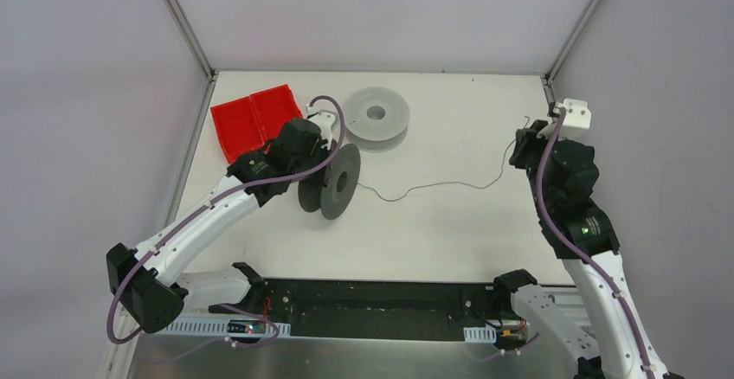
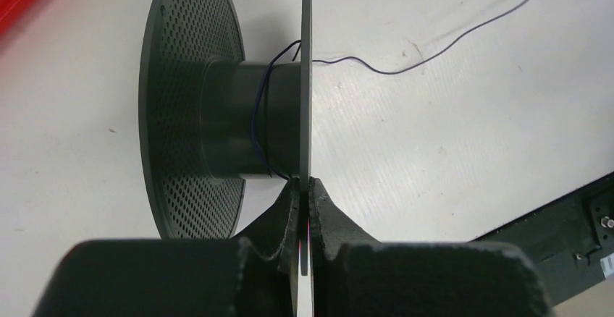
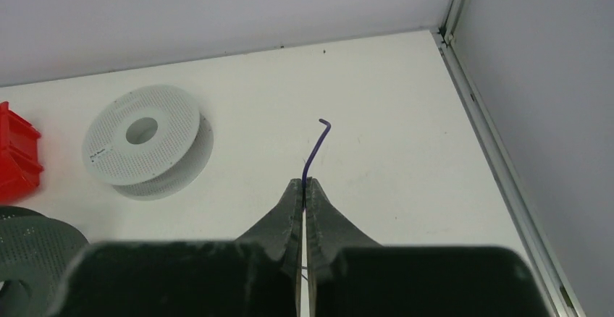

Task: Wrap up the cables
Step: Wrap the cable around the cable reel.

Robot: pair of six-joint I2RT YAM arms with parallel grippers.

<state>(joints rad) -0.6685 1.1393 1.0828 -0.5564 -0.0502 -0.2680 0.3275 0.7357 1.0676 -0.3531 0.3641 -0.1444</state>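
A thin dark cable (image 1: 433, 187) runs across the table from a dark grey spool (image 1: 331, 182) to my right gripper (image 1: 522, 144). The spool stands on edge. My left gripper (image 2: 305, 185) is shut on the thin rim of its near flange (image 2: 305, 78). A turn or two of the cable (image 2: 262, 107) lies round the spool's hub, and the rest trails off to the right (image 2: 463, 36). My right gripper (image 3: 305, 184) is shut on the cable, whose hooked free end (image 3: 317, 140) sticks out past the fingertips.
A light grey spool (image 1: 376, 117) lies flat at the back centre, also in the right wrist view (image 3: 147, 141). Red bins (image 1: 251, 119) sit at the back left behind the left arm. The cage frame post (image 3: 492, 150) borders the table on the right.
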